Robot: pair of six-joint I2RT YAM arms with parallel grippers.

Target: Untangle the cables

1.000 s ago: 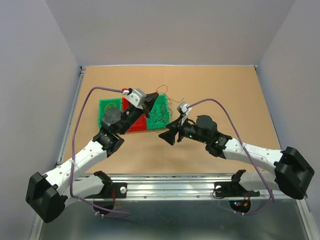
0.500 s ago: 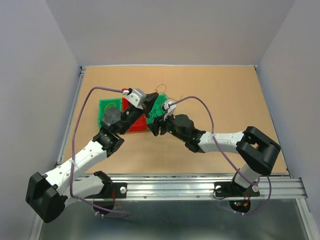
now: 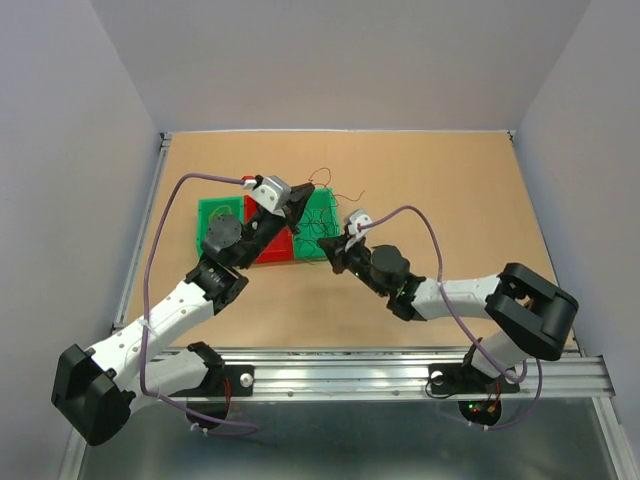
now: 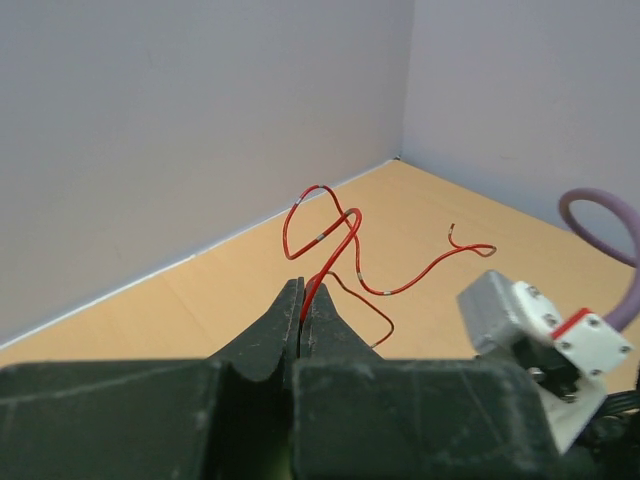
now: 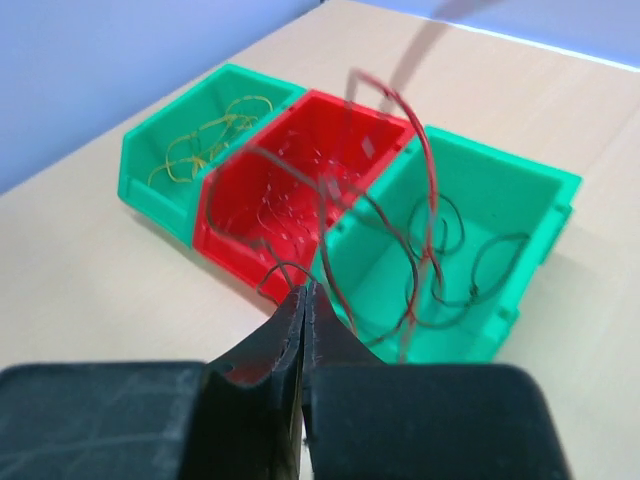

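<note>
Cables (image 4: 340, 250), hair-thin and curly, are pinched twice. Left hand (image 4: 302, 298) clenches a red loop; right hand (image 5: 304, 292) grips dark strands above glossy red and green plastic bins (image 5: 226, 236).

- Top view: bright, even light from above; faint soft shadows under the arms on the table (image 3: 450, 180); no glare, all sharp.
- Left wrist: red wire (image 4: 335, 235) crisp; left gripper (image 4: 301, 300) dark, slightly soft.
- Right wrist: bins (image 5: 500, 155) mildly soft; near wires (image 5: 400, 110) blurred, half see-through; right gripper (image 5: 304, 300) underexposed.
</note>
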